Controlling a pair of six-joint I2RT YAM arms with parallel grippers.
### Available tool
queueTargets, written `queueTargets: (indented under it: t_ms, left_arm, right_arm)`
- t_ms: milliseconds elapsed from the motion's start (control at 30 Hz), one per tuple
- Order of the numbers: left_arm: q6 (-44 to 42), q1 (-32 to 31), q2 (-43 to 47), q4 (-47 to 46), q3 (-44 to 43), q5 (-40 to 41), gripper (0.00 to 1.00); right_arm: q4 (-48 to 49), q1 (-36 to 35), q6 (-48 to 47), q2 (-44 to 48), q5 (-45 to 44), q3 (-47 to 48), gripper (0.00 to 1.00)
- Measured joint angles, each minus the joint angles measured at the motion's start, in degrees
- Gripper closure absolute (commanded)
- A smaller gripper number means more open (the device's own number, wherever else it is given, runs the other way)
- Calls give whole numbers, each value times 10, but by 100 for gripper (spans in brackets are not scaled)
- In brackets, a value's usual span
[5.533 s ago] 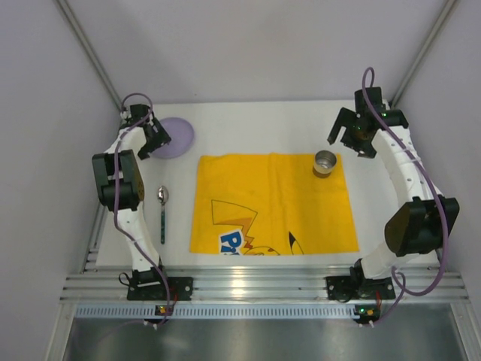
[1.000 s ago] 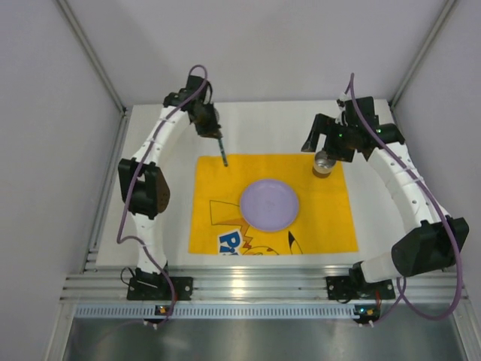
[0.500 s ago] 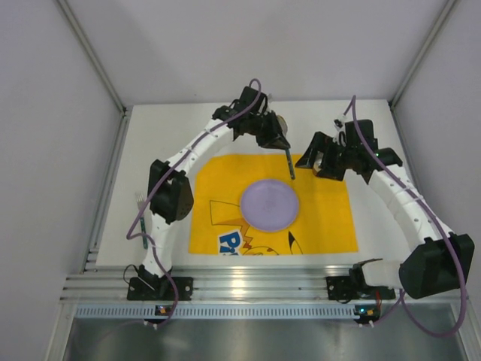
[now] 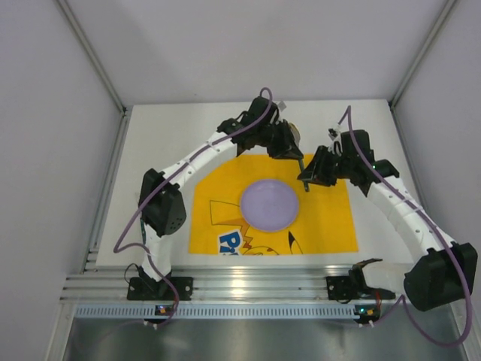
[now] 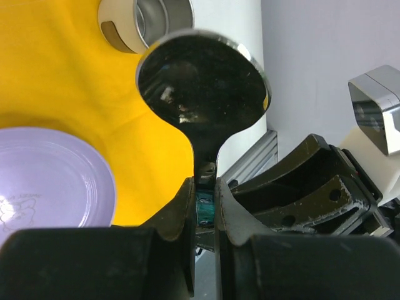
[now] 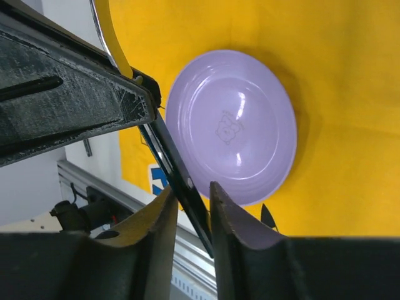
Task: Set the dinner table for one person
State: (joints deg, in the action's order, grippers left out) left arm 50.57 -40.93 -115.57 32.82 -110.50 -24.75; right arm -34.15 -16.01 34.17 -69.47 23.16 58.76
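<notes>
From above, the dinner table (image 4: 150, 131) carries a yellow cloth (image 4: 218, 180); the cloth's blue lettering is part-hidden and unreadable.

Left wrist: the left gripper (image 5: 204, 187) pinches the handle of the spoon (image 5: 203, 81).

Right wrist: the right gripper (image 6: 190, 195) straddles that handle, and I cannot tell whether it grips. The emblem on the plate (image 6: 231, 125) is illegible.

Purple plate (image 4: 269, 204) sits mid yellow cartoon cloth (image 4: 218, 188); steel cup (image 5: 147, 22) at cloth's edge; alu rail (image 4: 248, 286) along near side.

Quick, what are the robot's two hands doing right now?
Left gripper: closed, holding the spoon by its handle.
Right gripper: open a little, fingers on either side of the spoon handle, not squeezing it.
</notes>
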Motion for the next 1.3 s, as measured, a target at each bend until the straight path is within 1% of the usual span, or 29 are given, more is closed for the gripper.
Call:
queueTargets:
  t_ms: [33,67,100,167,200,267,300,333,367,400,433,467,567,633,700,800,900,967,1067,1300]
  left_arm:
    - [2,-1,8,-4,7,3,100]
    - [4,-1,13,-8,12,4,100]
    - [5,-1,18,-13,15,4,100]
    - [5,-1,25,-21,20,4,100]
    - [6,-2,27,-24,23,3,97]
    - [3,-3,37,-30,34,2,75]
    - [0,-4,43,-31,41,4,61]
    - [-8,-5,52,-28,50,14,44]
    - [-19,-6,65,-18,62,28,22]
    - [-30,-5,78,-6,71,43,15]
    - [-37,-2,95,12,79,63,11]
    - [-46,0,112,27,87,84,2]
    - [-71,5,172,66,117,140,2]
    - [-89,9,230,89,156,185,2]
    - [-103,14,303,101,216,231,2]
    - [-116,27,404,129,291,278,2]
    - [-119,52,481,160,346,308,2]
    - [-120,71,513,181,371,329,2]
    - [-123,78,537,209,391,349,2]
    - [-126,80,562,246,399,375,2]
  right_arm:
    - [1,0,0,5,2,0,80]
    - [3,0,0,10,3,0,86]
    - [5,-1,-2,17,5,0,100]
    - [15,-7,-6,31,16,0,100]
    - [17,-11,-7,36,15,1,100]
    - [16,-14,-7,46,14,-3,100]
    - [17,-14,-7,50,17,-7,100]
    - [17,-15,-4,57,18,-11,100]
    - [13,-14,0,64,8,-18,100]
    - [9,-11,6,73,0,-28,100]
    - [0,-8,12,82,-10,-39,100]
    - [-5,-6,17,91,-16,-50,100]
    - [-33,-6,29,114,-32,-78,100]
    - [-46,-6,35,120,-38,-88,100]
    - [-50,-6,36,118,-40,-97,100]
    - [-48,-6,35,95,-42,-110,100]
    - [-43,-6,33,59,-48,-125,100]
    - [-33,-6,33,32,-50,-137,100]
    - [-14,-6,30,-4,-50,-150,100]
    - [29,-6,28,-57,-55,-172,99]
